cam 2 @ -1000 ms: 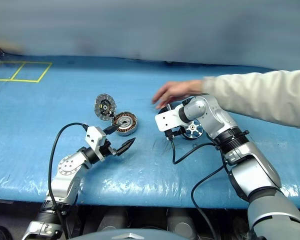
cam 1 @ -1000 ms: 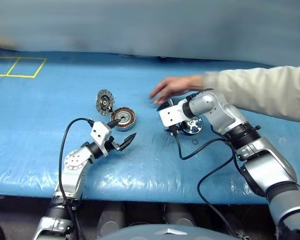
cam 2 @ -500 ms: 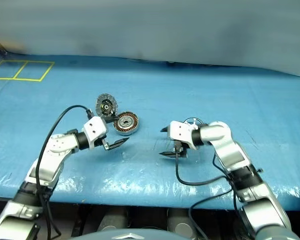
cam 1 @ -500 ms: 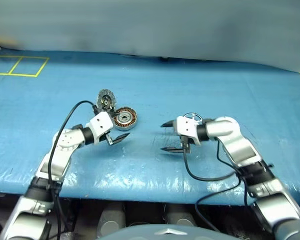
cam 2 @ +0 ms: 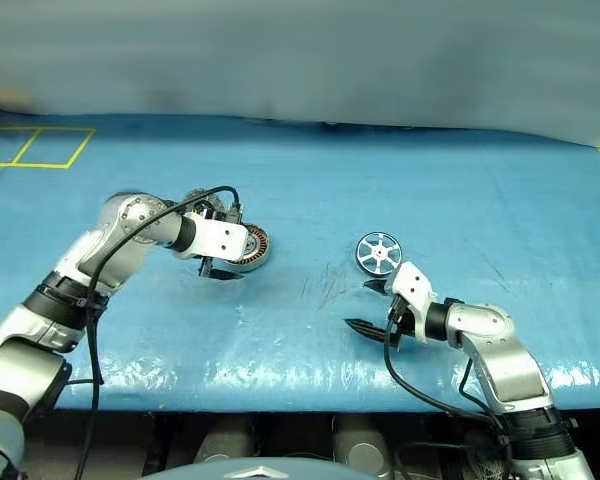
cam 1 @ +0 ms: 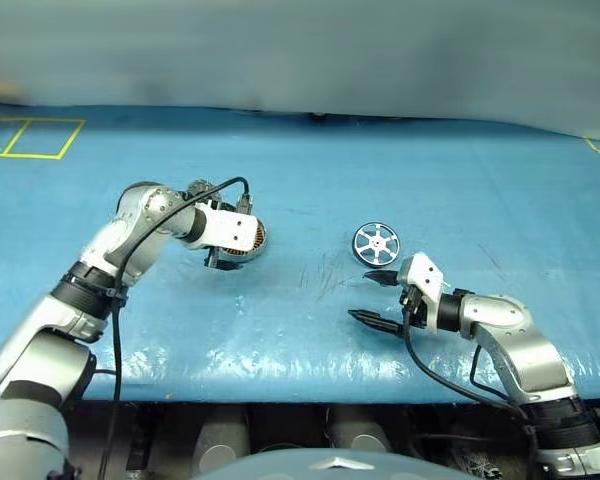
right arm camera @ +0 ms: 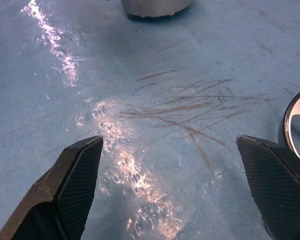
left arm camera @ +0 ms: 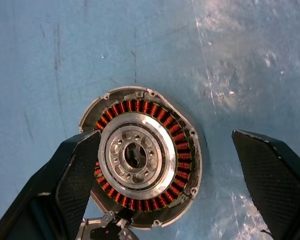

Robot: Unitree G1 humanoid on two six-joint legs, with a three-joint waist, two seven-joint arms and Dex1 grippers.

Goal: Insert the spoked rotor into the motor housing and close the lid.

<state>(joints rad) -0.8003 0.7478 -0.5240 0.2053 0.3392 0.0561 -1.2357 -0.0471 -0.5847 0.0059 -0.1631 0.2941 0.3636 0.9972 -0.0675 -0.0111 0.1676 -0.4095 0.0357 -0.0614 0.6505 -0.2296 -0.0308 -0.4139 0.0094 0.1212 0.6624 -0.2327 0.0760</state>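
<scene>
The spoked rotor (cam 1: 377,242) is lying flat on the blue table cover (cam 1: 310,180), out in the open a bit right of the middle, shiny silver with its six spokes showing. Nothing is touching it. The right gripper (cam 1: 373,298) is hanging just in front of it, nearer the robot, with its two black fingers spread wide and nothing between them. In the right wrist view the rotor's rim (right arm camera: 298,125) is peeking in at the edge, just outside one of the fingers (right arm camera: 277,182), and the cover between the fingers is all scratched up and glary.

Well apart from the rotor, over to the left, the motor housing (left arm camera: 143,157) is sitting on the cover with its ring of copper windings and silver centre facing up. The left gripper (left arm camera: 177,175) is hovering right over it, pointing down, fingers opened wide and holding nothing. One finger (left arm camera: 77,175) is overlapping the housing's edge in the left wrist view; I can't tell if it's actually touching. The other finger is standing well off to the far side over bare cover.

The lid (cam 2: 202,205) is mostly hiding behind the left arm, just past the housing, so I can't say how it's standing. Yellow tape lines (cam 1: 25,140) are marking squares at the far left corner.
</scene>
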